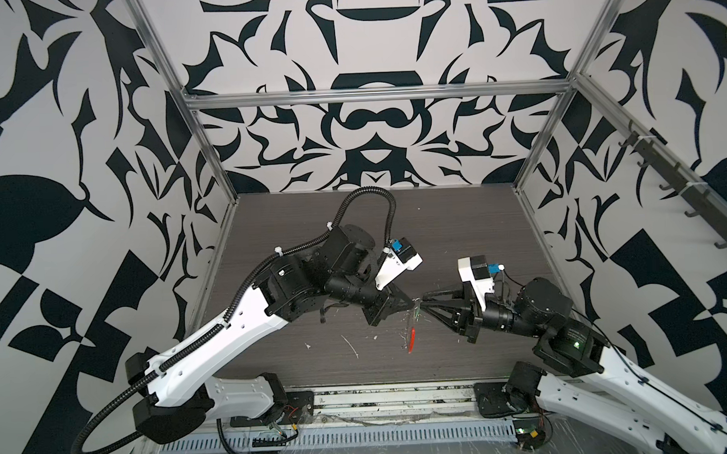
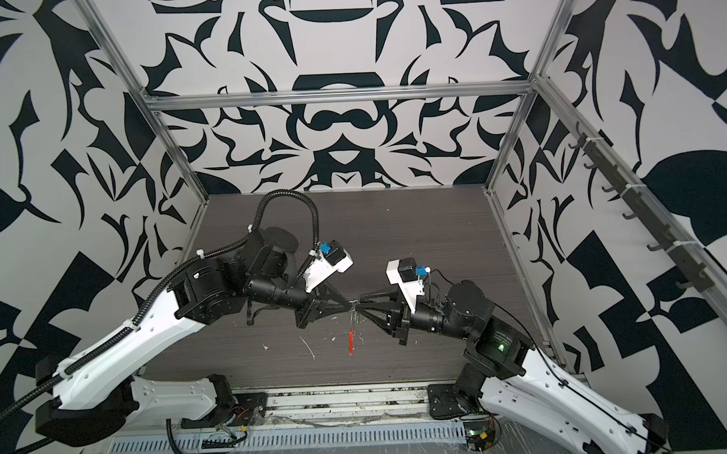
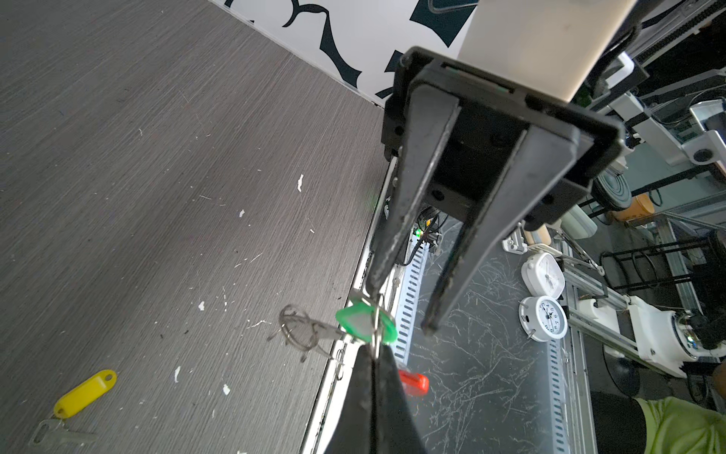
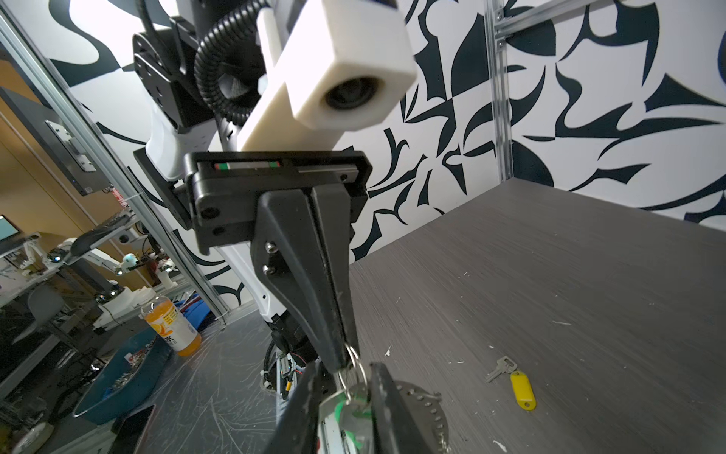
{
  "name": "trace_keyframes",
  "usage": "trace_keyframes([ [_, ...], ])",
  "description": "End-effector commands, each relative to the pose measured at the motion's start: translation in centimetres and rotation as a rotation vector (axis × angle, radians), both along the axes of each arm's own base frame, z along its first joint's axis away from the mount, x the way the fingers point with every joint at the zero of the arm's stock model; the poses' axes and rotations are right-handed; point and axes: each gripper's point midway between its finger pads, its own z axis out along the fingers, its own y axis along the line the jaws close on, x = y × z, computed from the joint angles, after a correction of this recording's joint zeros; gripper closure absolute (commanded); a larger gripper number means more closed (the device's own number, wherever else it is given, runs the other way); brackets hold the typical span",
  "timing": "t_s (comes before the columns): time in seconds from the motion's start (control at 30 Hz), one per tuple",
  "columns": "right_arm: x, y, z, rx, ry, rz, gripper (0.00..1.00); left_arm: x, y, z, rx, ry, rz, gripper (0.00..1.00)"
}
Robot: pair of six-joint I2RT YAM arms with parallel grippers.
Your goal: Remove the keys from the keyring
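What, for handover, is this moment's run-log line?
left gripper: shut on silver wire keyring with red-tagged key; right gripper: jaws open around green-tagged silvery key; yellow-tagged silvery key: loose on grey table

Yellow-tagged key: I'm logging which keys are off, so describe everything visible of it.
The yellow-tagged key lies flat and alone on the grey woodgrain table. Its oblong tag looks like glossy plastic, with a hole at one end; the small silvery metal key sits at the other. Only the table touches it.

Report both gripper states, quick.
Left gripper: closed on the keyring.
Right gripper: jaws open at the green-tagged key, not clamped on it.
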Motion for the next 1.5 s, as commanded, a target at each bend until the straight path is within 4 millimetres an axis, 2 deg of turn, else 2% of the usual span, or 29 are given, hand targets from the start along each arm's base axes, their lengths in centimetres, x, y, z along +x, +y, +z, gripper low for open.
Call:
trace_keyframes([
  [0.0,0.2,0.1,1.1,0.038,-0.037,-0.009,0.73,-0.4,0.4,1.6,-0.037,-0.017,-0.006,1.00],
  [0.07,0.4,0.1,1.0,0.033,-0.034,-0.017,0.72,-0.5,0.4,1.6,-0.036,-0.014,-0.012,1.00],
  [0.2,0.6,-0.1,0.9,0.031,-0.036,-0.037,0.59,-0.7,0.4,1.6,-0.037,-0.010,-0.019,1.00],
  [0.23,0.6,-0.1,1.0,0.032,-0.040,-0.038,0.59,-0.7,0.4,1.6,-0.036,-0.010,-0.019,1.00],
  [0.33,0.5,-0.1,1.0,0.031,-0.041,-0.027,0.71,-0.5,0.4,1.6,-0.035,-0.014,-0.012,1.00],
  [0.53,0.1,0.2,0.9,0.028,-0.033,0.001,0.73,-0.3,0.3,1.7,-0.037,-0.021,-0.002,1.00],
  [0.7,0.1,0.0,0.9,0.030,-0.034,-0.005,0.84,-0.1,0.3,1.9,-0.039,-0.027,0.007,1.00],
  [0.87,0.2,0.1,0.8,0.027,-0.032,-0.005,1.00,0.0,0.3,2.2,-0.045,-0.030,0.010,1.00],
  [1.13,0.8,-0.1,0.5,0.021,-0.013,-0.049,1.00,0.4,0.4,2.6,-0.083,-0.061,0.038,1.00],
  [1.3,1.2,0.1,-0.3,0.018,0.015,-0.057,1.00,0.6,0.6,3.5,-0.177,-0.114,0.060,1.00],
  [1.47,1.3,0.4,-0.1,0.051,0.030,-0.052,1.00,0.8,0.4,4.3,-0.294,-0.182,0.075,1.00],
])
